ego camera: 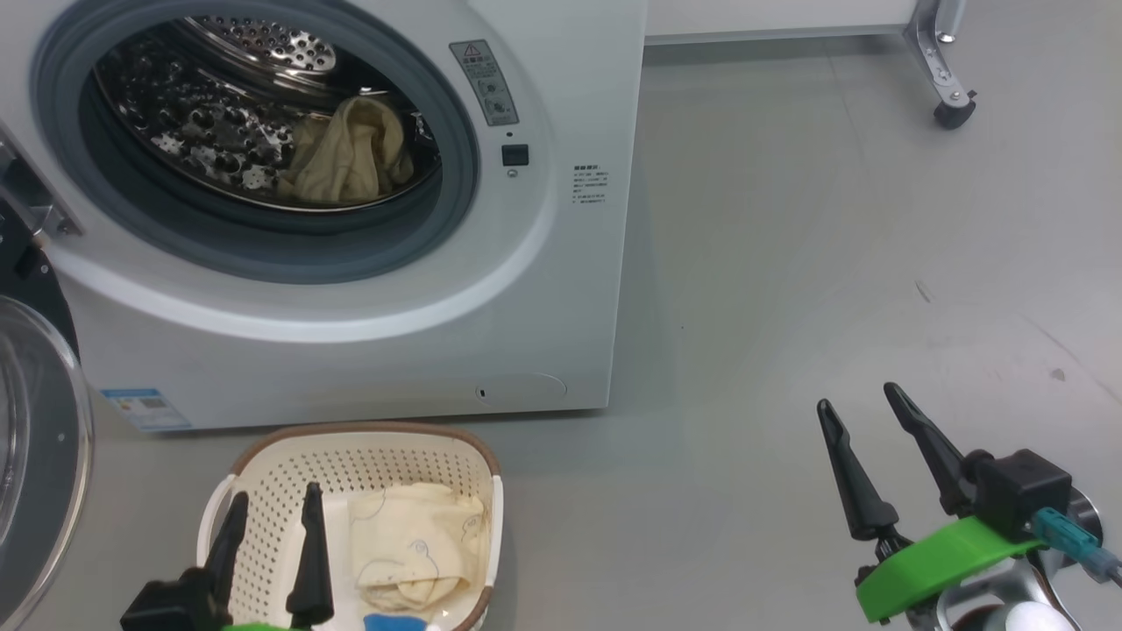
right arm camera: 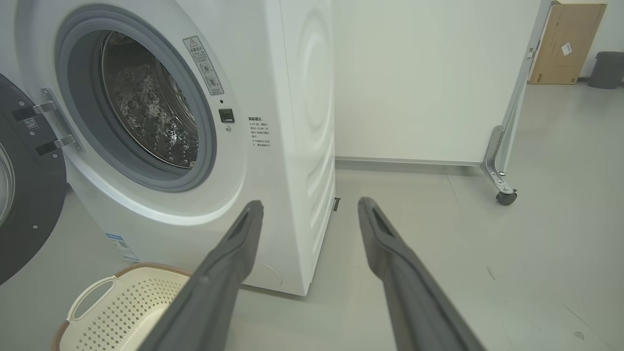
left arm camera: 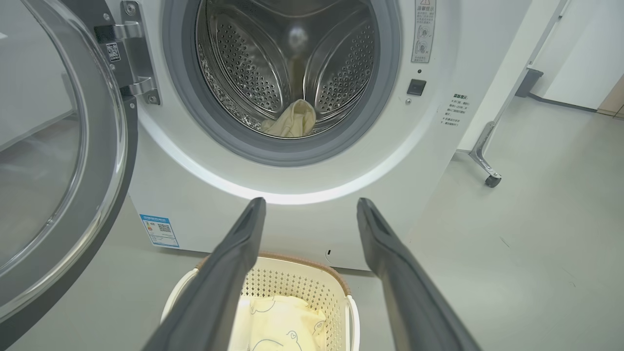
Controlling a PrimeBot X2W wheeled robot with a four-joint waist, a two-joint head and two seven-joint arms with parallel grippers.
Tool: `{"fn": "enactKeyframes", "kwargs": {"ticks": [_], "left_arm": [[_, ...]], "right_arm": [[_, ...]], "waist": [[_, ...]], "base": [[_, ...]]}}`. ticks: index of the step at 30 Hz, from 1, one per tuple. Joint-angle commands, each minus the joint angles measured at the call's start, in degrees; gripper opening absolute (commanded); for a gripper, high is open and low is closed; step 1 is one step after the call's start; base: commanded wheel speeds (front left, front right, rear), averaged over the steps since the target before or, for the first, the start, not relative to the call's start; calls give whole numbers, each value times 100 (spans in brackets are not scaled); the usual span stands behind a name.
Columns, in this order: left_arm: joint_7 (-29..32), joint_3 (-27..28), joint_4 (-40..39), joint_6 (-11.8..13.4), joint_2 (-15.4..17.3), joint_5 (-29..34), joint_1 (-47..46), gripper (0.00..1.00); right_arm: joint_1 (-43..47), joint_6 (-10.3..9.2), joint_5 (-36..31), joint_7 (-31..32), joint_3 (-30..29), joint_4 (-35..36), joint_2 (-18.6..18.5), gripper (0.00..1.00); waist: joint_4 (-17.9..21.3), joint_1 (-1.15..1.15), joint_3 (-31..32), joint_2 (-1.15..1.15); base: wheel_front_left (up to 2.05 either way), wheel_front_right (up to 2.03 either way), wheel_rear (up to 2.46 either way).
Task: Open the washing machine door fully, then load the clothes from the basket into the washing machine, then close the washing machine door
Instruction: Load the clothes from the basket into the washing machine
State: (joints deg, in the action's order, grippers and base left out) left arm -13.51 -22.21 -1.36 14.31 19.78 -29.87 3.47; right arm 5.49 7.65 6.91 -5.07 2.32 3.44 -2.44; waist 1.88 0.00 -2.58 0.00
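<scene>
Door [left arm camera: 73,170] hangs wide at left. Clothes [ego camera: 412,539]: 1 piece in basket [ego camera: 368,429] at bottom left, 1 already in drum [ego camera: 219,105] at upper left. My left gripper [ego camera: 274,495] hovers open above basket to grab it; right gripper [ego camera: 859,399] open, parked lower right, clear.

Bright, soft, even light. Shiny spots glint in the drum [ego camera: 219,114]. A faint shadow lies on the floor [ego camera: 789,263] right of the washer [ego camera: 578,307]. Wrist views bend at the edges.
</scene>
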Motion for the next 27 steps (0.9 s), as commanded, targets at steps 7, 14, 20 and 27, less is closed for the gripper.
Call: {"fn": "enactKeyframes", "kwargs": {"ticks": [7, 14, 20, 27], "left_arm": [[52, 134, 239, 498, 26, -129, -824, 100], [245, 35, 1298, -118, -149, -437, -1807, 100], [712, -122, 2681, -796, -352, -767, -2822, 100], [1368, -183, 4217, -1421, -488, -1115, -3789, 100]], "right_arm": [[-367, -16, 53, -95, 165, 283, -43, 100], [-749, -16, 47, -178, 181, 370, -43, 100], [-1222, -16, 58, -293, 259, 382, -43, 100], [-1709, -16, 145, -489, 438, 269, -43, 100]], "waist": [[71, 0, -497, 0], [189, 0, -1350, 0], [356, 0, -2184, 0], [653, 0, -3047, 0]], "base": [[0, 0, 0], [0, 0, 0], [0, 0, 0], [0, 0, 0]]}}
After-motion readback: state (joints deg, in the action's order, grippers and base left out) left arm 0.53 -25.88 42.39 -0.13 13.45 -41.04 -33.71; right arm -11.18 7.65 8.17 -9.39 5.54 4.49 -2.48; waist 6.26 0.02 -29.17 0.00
